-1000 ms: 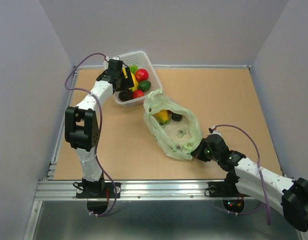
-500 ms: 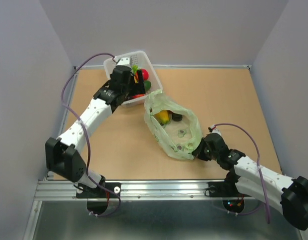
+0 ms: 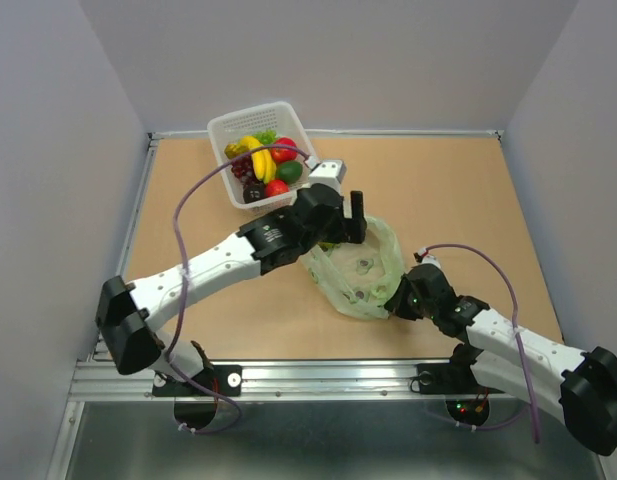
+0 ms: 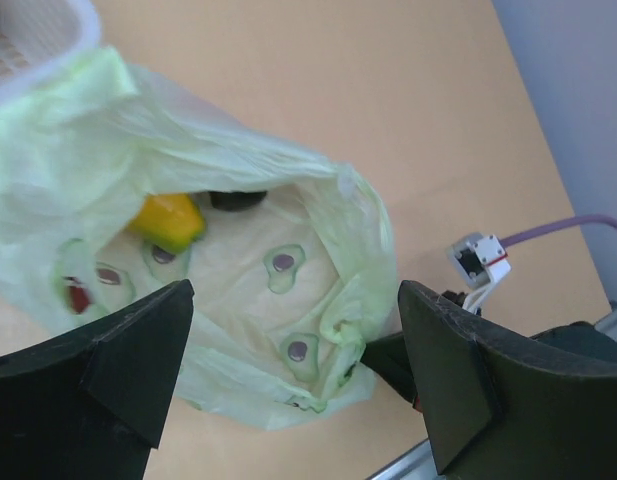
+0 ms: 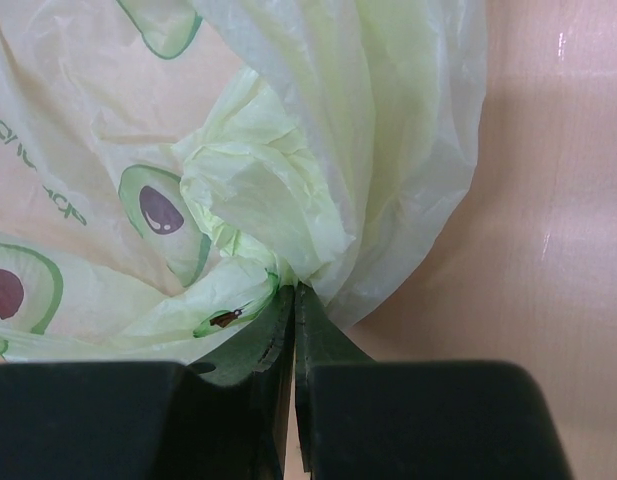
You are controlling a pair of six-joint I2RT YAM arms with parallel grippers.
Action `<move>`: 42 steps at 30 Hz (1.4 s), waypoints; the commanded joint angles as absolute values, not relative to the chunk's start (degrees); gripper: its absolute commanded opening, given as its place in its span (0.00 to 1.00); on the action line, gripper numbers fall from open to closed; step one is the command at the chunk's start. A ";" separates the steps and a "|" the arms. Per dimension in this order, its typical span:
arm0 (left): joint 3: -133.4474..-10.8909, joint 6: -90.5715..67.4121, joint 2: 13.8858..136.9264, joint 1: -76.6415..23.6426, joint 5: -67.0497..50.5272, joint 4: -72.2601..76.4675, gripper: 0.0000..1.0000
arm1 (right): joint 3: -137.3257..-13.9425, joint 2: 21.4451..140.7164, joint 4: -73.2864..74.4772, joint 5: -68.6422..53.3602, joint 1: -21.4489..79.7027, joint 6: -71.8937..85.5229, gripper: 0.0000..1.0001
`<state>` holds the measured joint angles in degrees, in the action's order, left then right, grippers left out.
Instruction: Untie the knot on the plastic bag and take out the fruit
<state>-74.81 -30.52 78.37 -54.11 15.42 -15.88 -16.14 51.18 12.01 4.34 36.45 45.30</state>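
plastic bag [image 3: 360, 272] mouth open on surface [image 3: 468, 200] | we see left tool [image 4: 288, 305] spread above it, yellow fruit [image 4: 169, 220] inside | right tool [image 5: 293, 300] pinching its bunched edge

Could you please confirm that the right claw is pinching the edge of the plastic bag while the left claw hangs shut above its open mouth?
Not quite: the left claw is open, spread wide, as the left wrist view shows. The right claw does pinch the edge of the plastic bag, and the left claw hangs above its open mouth.
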 commanded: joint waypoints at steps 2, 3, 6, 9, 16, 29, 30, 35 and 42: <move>-78.92 -34.63 87.61 -57.13 16.52 -14.76 0.93 | -18.81 50.10 11.95 4.92 36.56 44.03 0.08; -80.23 -35.06 90.76 -57.22 16.35 -14.77 0.93 | -18.63 49.40 11.95 4.75 36.65 44.21 0.08; -82.17 -35.51 97.00 -57.22 18.09 -14.68 0.91 | -17.76 48.69 11.87 4.57 36.56 44.38 0.08; -84.81 -36.03 102.56 -56.34 22.23 -16.34 0.90 | -17.67 48.52 11.95 4.22 36.65 44.30 0.08; -81.57 -39.02 105.03 -51.51 27.85 -15.91 0.90 | -17.40 47.64 11.95 3.16 36.56 43.51 0.08; -82.44 -42.45 112.76 -46.85 30.67 -13.98 0.91 | -16.61 47.02 11.95 1.85 36.56 42.19 0.08; -82.44 -42.63 113.46 -46.58 30.85 -13.63 0.91 | -16.52 46.93 11.95 1.58 36.65 42.10 0.08; -80.77 -42.10 114.87 -45.53 30.76 -9.76 0.91 | -16.26 46.23 11.95 0.97 36.56 42.01 0.08; -80.34 -41.48 116.11 -45.35 28.30 -9.14 0.61 | -16.00 45.97 12.04 0.79 36.56 42.36 0.08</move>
